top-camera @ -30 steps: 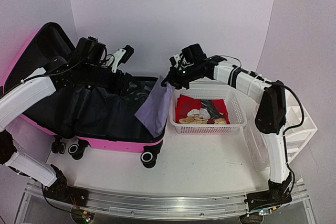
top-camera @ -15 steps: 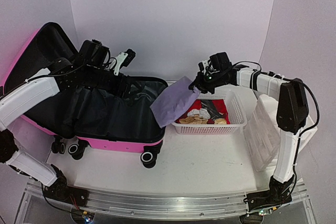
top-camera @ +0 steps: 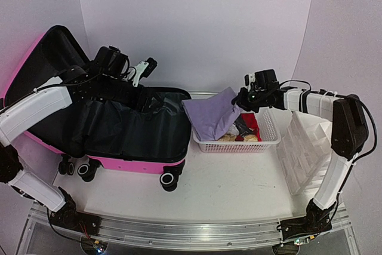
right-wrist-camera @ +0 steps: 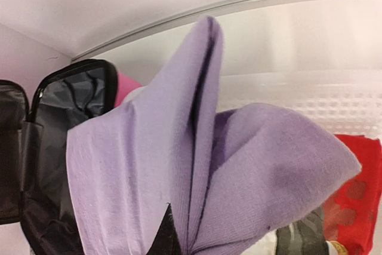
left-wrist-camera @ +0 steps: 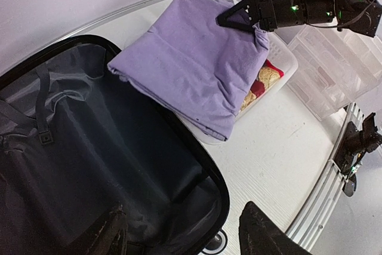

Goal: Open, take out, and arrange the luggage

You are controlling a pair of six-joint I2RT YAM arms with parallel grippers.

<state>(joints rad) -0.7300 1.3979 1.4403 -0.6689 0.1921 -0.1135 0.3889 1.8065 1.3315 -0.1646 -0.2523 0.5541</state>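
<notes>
Clamping the lilac cloth (top-camera: 209,117) at three o'clock, the right gripper (top-camera: 240,104) is risking dropping it half outside the white mesh basket (top-camera: 239,146) — toward the pink suitcase (top-camera: 137,164).

Luggage (top-camera: 119,129) lies open on left half of tabletop (top-camera: 227,177), lid tilted up to the left-rear. Basket (top-camera: 262,138) just right of it, drawer organizer (top-camera: 307,147) further right at tabletop's edge. Folded cloth (top-camera: 212,114) over basket's left part, reaching luggage rim; right gripper (top-camera: 242,101) at cloth's right end. Left gripper (top-camera: 149,98) above luggage's rear interior.
</notes>
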